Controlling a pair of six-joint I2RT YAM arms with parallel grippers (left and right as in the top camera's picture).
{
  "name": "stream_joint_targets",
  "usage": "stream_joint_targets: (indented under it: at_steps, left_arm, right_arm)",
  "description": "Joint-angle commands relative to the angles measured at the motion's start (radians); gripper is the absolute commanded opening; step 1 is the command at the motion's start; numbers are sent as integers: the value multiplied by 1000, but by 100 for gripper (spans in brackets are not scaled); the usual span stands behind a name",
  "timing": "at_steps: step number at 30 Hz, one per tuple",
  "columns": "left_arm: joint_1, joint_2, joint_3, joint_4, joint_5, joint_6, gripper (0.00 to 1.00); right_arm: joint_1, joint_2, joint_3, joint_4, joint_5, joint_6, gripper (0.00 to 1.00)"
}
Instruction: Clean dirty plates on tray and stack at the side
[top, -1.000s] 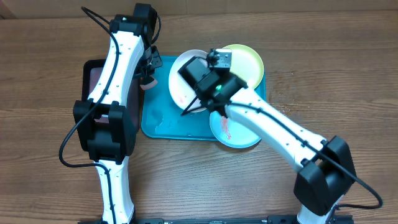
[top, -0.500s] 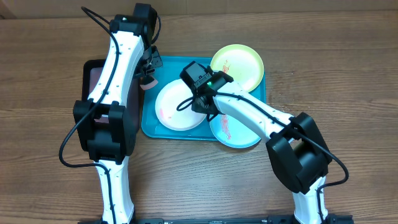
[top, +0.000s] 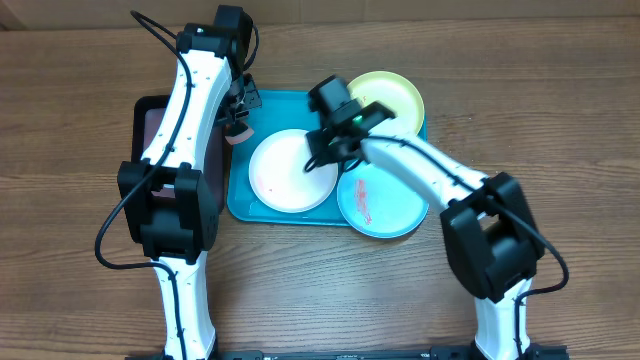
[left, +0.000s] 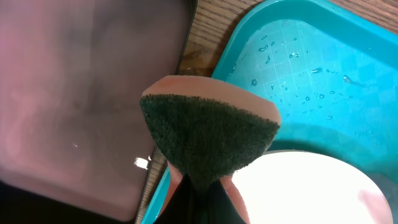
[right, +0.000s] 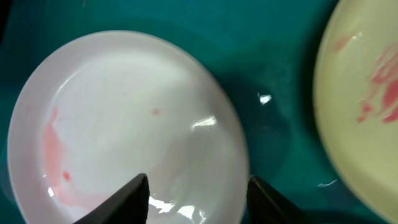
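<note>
Overhead, the white plate (top: 285, 175) lay in the tray (top: 245, 203) toward 8 o'clock, the yellow-green plate (top: 395, 95) at 1 and the light blue plate (top: 385, 205) at 5, overlapping the rim. At the left wrist, the left gripper (left: 199, 202) pinched a sponge (left: 208, 140), with the black tray (left: 74, 93) at 9 o'clock. At the right wrist, the right gripper (right: 198, 198) hung spread above the smeared white plate.

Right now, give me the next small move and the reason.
Probably close the right gripper on the white plate's right rim to hold it: it lies flat on the tray, red smears near its edge, the right gripper open above it.
</note>
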Motion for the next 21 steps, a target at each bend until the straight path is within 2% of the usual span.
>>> stream_joint_targets:
  at_steps: [1,6,8,11,21]
  left_arm:
    - [0,4,26,1,-13,24,4]
    - [0,4,26,1,-13,24,4]
    - [0,4,26,1,-13,24,4]
    - [0,4,26,-1,-13,24,4]
    - [0,4,26,0,-13,24,4]
  right_arm:
    - [-64,7,2,13,-108,-126,53]
    - [-114,48,2,11,-230,-152,52]
    - [-116,61,2,5,-252,-151,48]
    - [-108,66,2,2,-253,-151,44]
    - [-96,77,0,25,-202,-111,42]
